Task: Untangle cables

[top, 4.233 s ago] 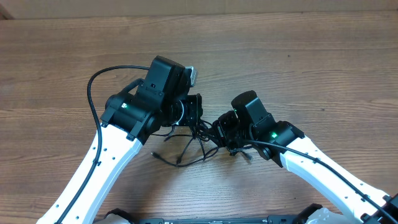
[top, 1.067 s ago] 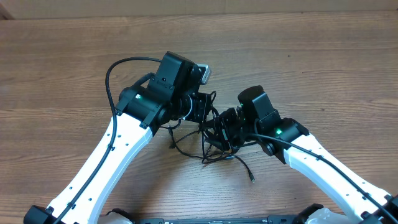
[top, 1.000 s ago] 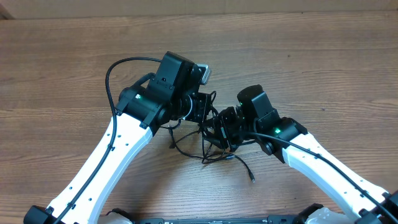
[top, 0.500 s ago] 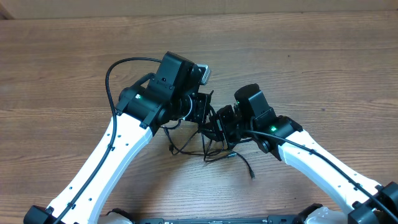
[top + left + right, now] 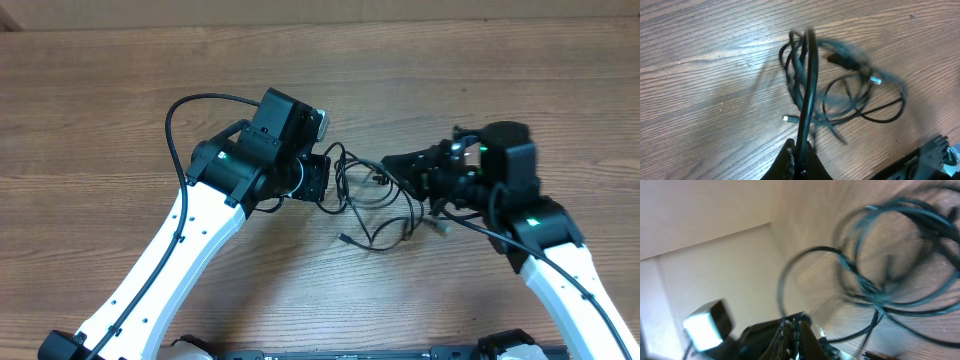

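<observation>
**A:** What are the materials here?

**B:** The table point(image 5: 470, 80) is matte brown wood with long, streaky grain. The cables point(image 5: 372, 214) are thin, glossy black cords, round and limp. They hang in the air in loose loops that overlap and cross one another.

**A:** Where do they hang?

**B:** They start right at the left gripper point(image 5: 325, 190) and hang from its tips above the wood. The right gripper point(image 5: 392, 163) is on the far side of the loops from the left one.

**A:** How do the jaws stand?

**B:** The left jaws are pressed together, clamped on one strand that runs straight and taut away from the tips in the wrist view. The right jaws are together too. That wrist view is blurred, but a curved strand seems to spring from the tips, so they appear to pinch a cable.

**A:** Can you see any ends?

**B:** A small silvery plug point(image 5: 786, 118) dangles above the wood near the left gripper. A chunkier black plug point(image 5: 842, 60) hangs farther from it among the loops, smeared by motion.
</observation>
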`<state>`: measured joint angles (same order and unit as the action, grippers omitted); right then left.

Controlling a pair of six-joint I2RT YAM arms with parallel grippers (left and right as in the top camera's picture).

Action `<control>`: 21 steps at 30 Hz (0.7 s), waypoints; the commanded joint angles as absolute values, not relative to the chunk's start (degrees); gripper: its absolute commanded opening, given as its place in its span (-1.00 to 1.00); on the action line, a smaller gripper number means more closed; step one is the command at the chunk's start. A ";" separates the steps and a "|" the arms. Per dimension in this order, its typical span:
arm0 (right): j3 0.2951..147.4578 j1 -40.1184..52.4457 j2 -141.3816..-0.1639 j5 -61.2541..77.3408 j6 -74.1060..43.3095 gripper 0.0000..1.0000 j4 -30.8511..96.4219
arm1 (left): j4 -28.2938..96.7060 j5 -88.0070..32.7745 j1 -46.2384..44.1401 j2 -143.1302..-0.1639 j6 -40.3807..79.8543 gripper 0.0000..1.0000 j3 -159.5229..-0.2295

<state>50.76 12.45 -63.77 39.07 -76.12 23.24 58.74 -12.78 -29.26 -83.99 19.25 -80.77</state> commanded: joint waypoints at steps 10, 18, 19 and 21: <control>51.55 -0.97 -58.89 62.76 -59.37 -0.92 25.67 | 60.88 -4.51 -29.28 -82.83 22.17 -0.91 -81.10; 51.46 5.65 -59.88 48.82 -56.99 -0.03 47.94 | 58.22 -7.18 -29.45 -82.83 25.58 -0.92 -81.10; 51.46 7.27 -60.16 47.03 -57.71 0.08 48.49 | 58.17 -7.51 -29.52 -82.83 25.78 -0.92 -81.10; 51.44 9.63 -60.53 45.21 -60.55 0.16 47.77 | 58.24 -7.51 -29.80 -82.83 25.78 -0.92 -81.10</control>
<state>50.92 7.64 -60.20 50.17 -59.16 48.05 58.57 -6.48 -29.28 -83.99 24.27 -80.75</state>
